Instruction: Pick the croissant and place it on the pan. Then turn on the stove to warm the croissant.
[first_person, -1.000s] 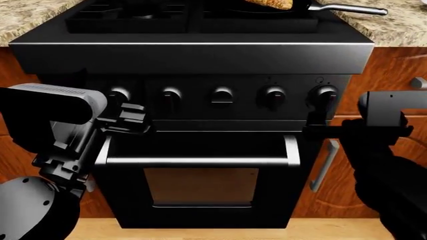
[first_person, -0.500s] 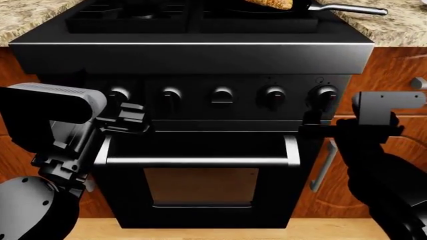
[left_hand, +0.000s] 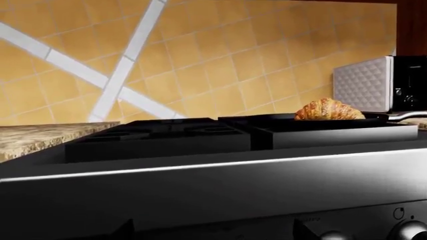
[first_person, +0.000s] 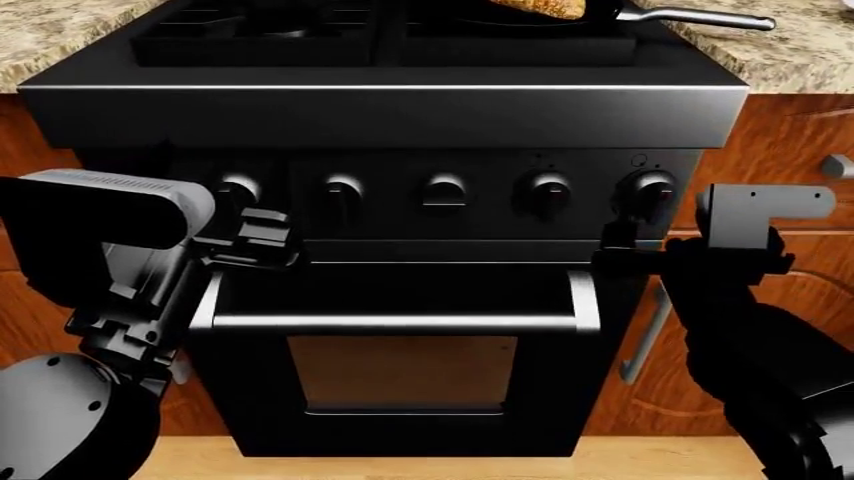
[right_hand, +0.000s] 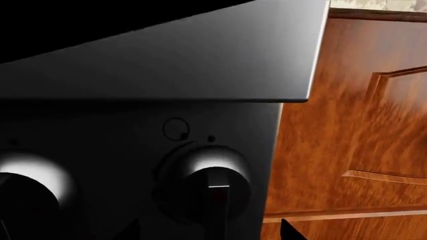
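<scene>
The croissant (first_person: 541, 8) lies in the black pan (first_person: 603, 16) on the stove's (first_person: 400, 115) back right burner; it also shows in the left wrist view (left_hand: 329, 109). My right gripper (first_person: 622, 246) is open, its fingertips spread just below the rightmost knob (first_person: 653, 189). In the right wrist view that knob (right_hand: 212, 181) sits straight ahead, between the fingertips, with its pointer down. I cannot tell if they touch it. My left gripper (first_person: 254, 238) is open and empty beside the leftmost knob (first_person: 238, 190).
The oven door's silver bar handle (first_person: 394, 322) runs below both grippers. A wooden cabinet door with a metal handle (first_person: 647, 330) stands right of the stove. Granite counter (first_person: 801, 50) flanks the range. A white-and-black toaster (left_hand: 373, 82) stands behind the pan.
My right arm has shifted a little to the left, bringing its gripper closer under the rightmost knob. The left arm, croissant and pan have not moved.
</scene>
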